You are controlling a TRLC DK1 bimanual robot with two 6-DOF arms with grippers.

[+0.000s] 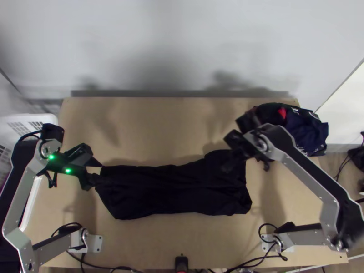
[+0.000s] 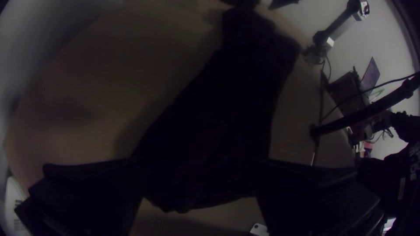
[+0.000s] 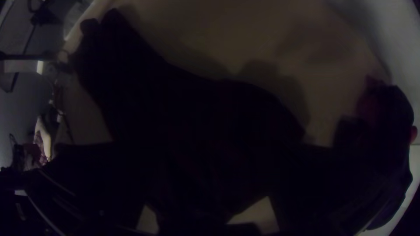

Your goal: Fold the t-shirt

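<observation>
- The t-shirt (image 1: 173,189) lies across the middle of the bench (image 1: 154,125) as a long, dark band, its right end wider and uneven.
- Going by that narrow shape, the lengthwise folding looks largely done; the layers are too dark to count.
- Still to do, I judge: even out the ragged right end, then bring the ends inward to make a compact bundle.
- The left claw (image 2: 200,175) is spread wide at the t-shirt's left end, gripping nothing that I can make out.
- The right claw (image 3: 208,170) is also spread, over the t-shirt's right part; contact with the cloth is unclear.
- The widest working room is on the wall side of the t-shirt; the strip on its near side is narrower.
- Beyond the t-shirt's right end, toward the wall, a heap of clothes (image 1: 302,132) overhangs the bench's edge; a wide swing there could snag it.
</observation>
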